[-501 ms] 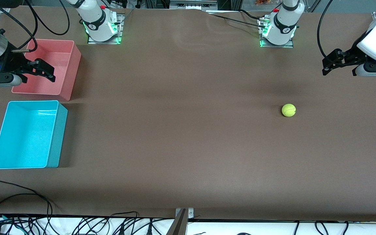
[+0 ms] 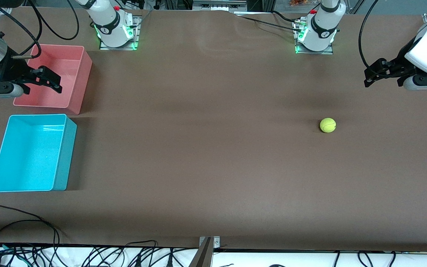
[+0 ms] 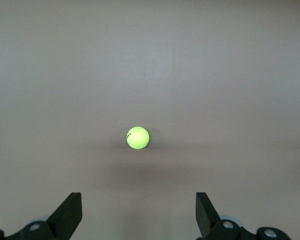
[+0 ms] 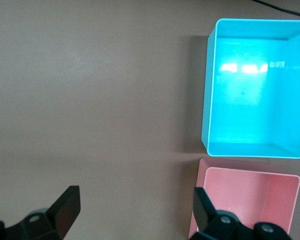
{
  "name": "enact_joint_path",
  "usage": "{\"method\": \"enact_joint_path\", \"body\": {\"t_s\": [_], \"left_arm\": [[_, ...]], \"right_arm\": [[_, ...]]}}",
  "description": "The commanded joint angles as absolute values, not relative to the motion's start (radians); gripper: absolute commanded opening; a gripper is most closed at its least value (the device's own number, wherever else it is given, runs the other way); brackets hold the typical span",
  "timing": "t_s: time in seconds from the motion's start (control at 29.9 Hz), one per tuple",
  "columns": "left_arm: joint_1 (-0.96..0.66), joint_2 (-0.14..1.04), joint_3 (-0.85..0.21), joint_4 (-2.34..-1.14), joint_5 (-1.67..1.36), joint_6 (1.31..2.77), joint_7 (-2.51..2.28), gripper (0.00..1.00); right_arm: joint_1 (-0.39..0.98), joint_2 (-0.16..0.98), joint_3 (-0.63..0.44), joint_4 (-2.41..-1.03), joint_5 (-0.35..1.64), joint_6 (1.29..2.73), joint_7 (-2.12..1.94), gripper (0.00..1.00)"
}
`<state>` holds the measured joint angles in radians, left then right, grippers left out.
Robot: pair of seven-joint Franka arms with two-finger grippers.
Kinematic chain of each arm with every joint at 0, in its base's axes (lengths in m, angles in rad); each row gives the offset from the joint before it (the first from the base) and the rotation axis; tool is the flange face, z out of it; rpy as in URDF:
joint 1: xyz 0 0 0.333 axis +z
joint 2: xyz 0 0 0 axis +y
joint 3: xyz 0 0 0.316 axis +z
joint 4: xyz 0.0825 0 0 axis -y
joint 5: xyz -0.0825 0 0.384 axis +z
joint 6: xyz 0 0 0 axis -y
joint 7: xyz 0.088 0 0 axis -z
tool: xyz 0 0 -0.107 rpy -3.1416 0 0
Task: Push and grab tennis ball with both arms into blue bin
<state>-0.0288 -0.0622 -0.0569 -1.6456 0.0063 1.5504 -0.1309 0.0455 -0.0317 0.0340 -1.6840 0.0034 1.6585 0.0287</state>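
Observation:
The tennis ball [image 2: 327, 125] lies on the brown table toward the left arm's end, touching nothing. My left gripper [image 2: 370, 75] hangs open in the air over the table's edge at that end, well apart from the ball. In the left wrist view the ball [image 3: 138, 138] sits ahead of the open left gripper [image 3: 138, 201], with nothing between the fingers. The blue bin [image 2: 66, 152] stands empty at the right arm's end. My right gripper [image 2: 56, 82] hovers open over the pink bin [image 2: 83, 76]. The right wrist view shows the right gripper [image 4: 136, 195] open and empty, beside the blue bin [image 4: 206, 95].
The pink bin [image 4: 247, 173] stands empty beside the blue bin, farther from the front camera. Both arm bases [image 2: 115, 35] [image 2: 315, 37] are bolted along the table's back edge. Loose cables [image 2: 32, 222] lie along the front edge. Bare brown tabletop stretches between ball and bins.
Both hands have stayed in place. The ball and both bins have not moved.

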Motion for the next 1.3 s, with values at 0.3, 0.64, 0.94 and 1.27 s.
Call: {"method": "enact_joint_path", "body": {"t_s": [0.3, 0.64, 0.94, 1.27], "left_arm": [[-0.023, -0.04, -0.061, -1.597, -0.005, 1.529, -0.137, 1.0], [-0.023, -0.032, -0.061, -1.597, -0.008, 1.529, -0.135, 1.0], [-0.021, -0.034, -0.061, -1.595, -0.005, 1.529, -0.135, 1.0], [-0.021, -0.034, -0.06, -1.595, -0.005, 1.529, -0.137, 1.0]], "right_arm": [[0.041, -0.026, 0.031, -1.661, 0.02, 1.615, 0.028, 1.0], [0.029, -0.017, 0.026, -1.631, 0.02, 1.606, 0.021, 1.0], [0.026, -0.002, 0.012, -1.617, 0.011, 1.606, 0.02, 1.0], [0.034, -0.002, 0.018, -1.617, -0.012, 1.603, 0.021, 1.0]]}}
